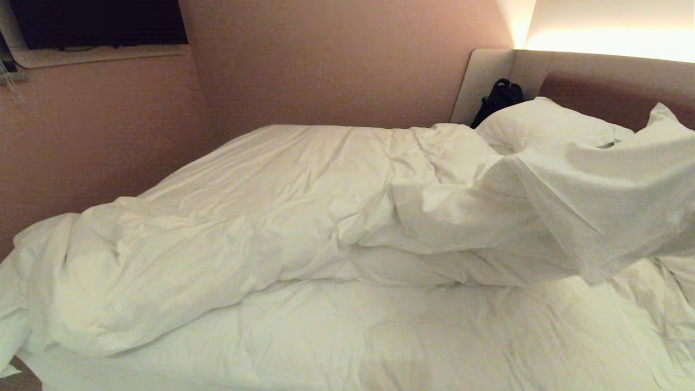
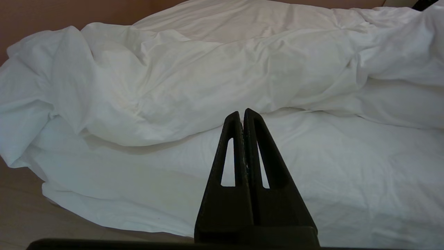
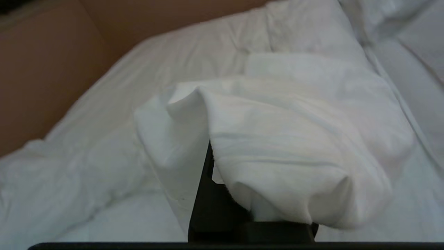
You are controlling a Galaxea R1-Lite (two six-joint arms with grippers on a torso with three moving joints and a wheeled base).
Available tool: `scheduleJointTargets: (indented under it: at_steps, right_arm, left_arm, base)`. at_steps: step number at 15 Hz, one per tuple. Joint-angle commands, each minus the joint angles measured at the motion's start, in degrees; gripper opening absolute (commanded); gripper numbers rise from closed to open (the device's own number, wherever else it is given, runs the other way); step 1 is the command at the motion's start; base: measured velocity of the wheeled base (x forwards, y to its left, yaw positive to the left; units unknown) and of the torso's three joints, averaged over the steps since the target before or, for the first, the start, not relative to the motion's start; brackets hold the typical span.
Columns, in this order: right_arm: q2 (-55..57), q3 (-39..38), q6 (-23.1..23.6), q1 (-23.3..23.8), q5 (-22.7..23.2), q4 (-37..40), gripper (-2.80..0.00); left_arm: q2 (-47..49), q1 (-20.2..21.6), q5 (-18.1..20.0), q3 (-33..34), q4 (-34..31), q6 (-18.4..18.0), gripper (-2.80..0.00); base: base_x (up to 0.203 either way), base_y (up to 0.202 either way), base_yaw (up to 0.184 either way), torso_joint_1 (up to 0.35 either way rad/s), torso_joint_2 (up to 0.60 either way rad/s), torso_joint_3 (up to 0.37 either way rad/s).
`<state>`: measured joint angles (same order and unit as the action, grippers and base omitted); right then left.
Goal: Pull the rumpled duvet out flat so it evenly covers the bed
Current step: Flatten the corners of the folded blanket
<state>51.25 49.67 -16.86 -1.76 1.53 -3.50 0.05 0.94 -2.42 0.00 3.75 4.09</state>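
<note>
Cloth from the duvet (image 3: pixel 284 146) is pinched tight in the right gripper (image 3: pixel 222 180), lifted near the pillow (image 1: pixel 543 125). Left gripper (image 2: pixel 242 116) is closed, empty. Duvet lies bunched across the bed (image 1: pixel 380 336); most spreading is left

My head camera looks forward and down across the bed (image 1: pixel 336 336) toward the far wall, from near its side. My left wrist camera sits low behind my left tool (image 2: pixel 242 118), facing the same rumpled duvet (image 2: pixel 194 80) ridge. My right wrist camera is higher and closer, its view largely filled by lifted duvet cloth draped over my right tool (image 3: pixel 210 163).
</note>
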Motion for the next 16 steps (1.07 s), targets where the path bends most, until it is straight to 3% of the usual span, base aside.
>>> scheduleJointTargets:
  at_steps: [1, 9, 16]
  right_arm:
    - [-7.8, -3.1, -0.1, 0.1, -0.6, 8.3, -2.8]
    - [-28.7, -11.2, -0.2, 0.3, -4.2, 26.0, -2.8]
    - [-37.6, -21.9, 0.0, 0.2, -5.0, 29.1, -2.8]
  left_arm:
    - [0.0, 0.0, 0.0, 0.0, 0.0, 0.0, -2.8]
    - [0.0, 0.0, 0.0, 0.0, 0.1, 0.0, -2.8]
    - [0.0, 0.0, 0.0, 0.0, 0.0, 0.0, -2.8]
  base:
    - [0.0, 0.0, 0.0, 0.0, 0.0, 0.0]
    - [0.0, 0.0, 0.0, 0.0, 0.0, 0.0]
    - [0.0, 0.0, 0.0, 0.0, 0.0, 0.0]
